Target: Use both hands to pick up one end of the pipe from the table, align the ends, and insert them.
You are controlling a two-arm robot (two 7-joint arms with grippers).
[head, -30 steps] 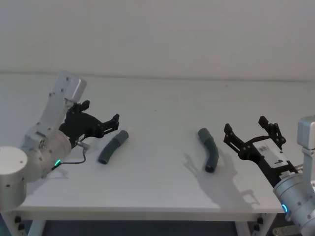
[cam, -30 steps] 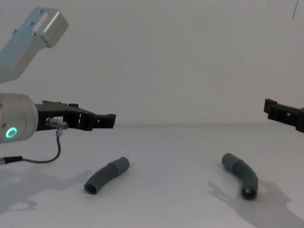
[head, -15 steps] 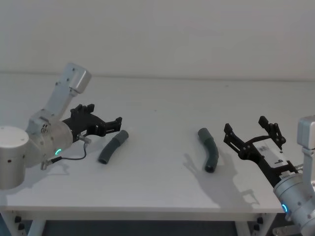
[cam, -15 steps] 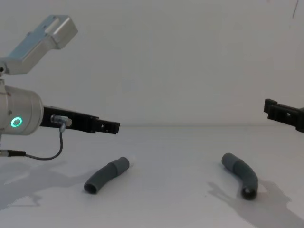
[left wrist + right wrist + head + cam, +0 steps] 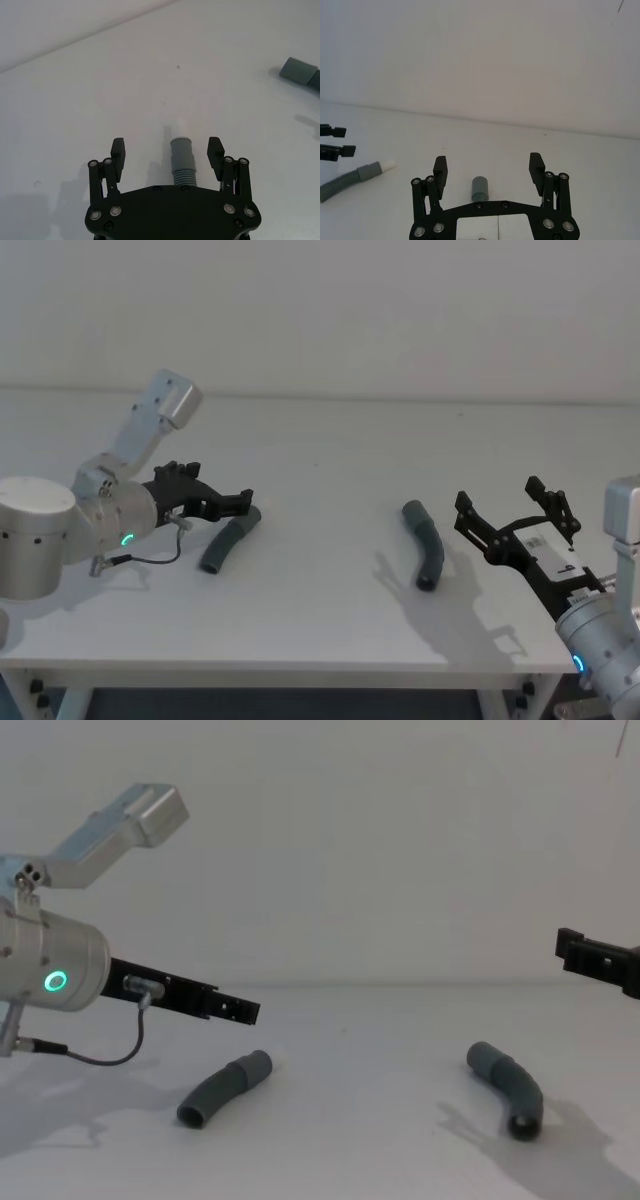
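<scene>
Two dark grey pipe pieces lie apart on the white table [image 5: 320, 440]. The left piece [image 5: 228, 543] [image 5: 225, 1088] has a ribbed part, a smooth cuff [image 5: 181, 155] and a white tip [image 5: 179, 131]. My left gripper [image 5: 245, 502] [image 5: 167, 146] [image 5: 250, 1012] hovers open just above that cuff end, its fingers to either side of it and not touching. The right piece [image 5: 425, 540] [image 5: 510, 1088] [image 5: 480, 187] lies bent, with one open end facing the table's front. My right gripper [image 5: 497, 495] [image 5: 488, 162] stands open beside and above it, holding nothing.
A plain pale wall rises behind the table. The table's front edge [image 5: 300, 668] runs close below both arms. A thin grey cable [image 5: 150, 558] loops under the left wrist. Bare tabletop lies between the two pieces.
My left arm has tilted down and reached forward, bringing its open gripper over the left piece's cuff end. The right arm and both pieces have not moved.
</scene>
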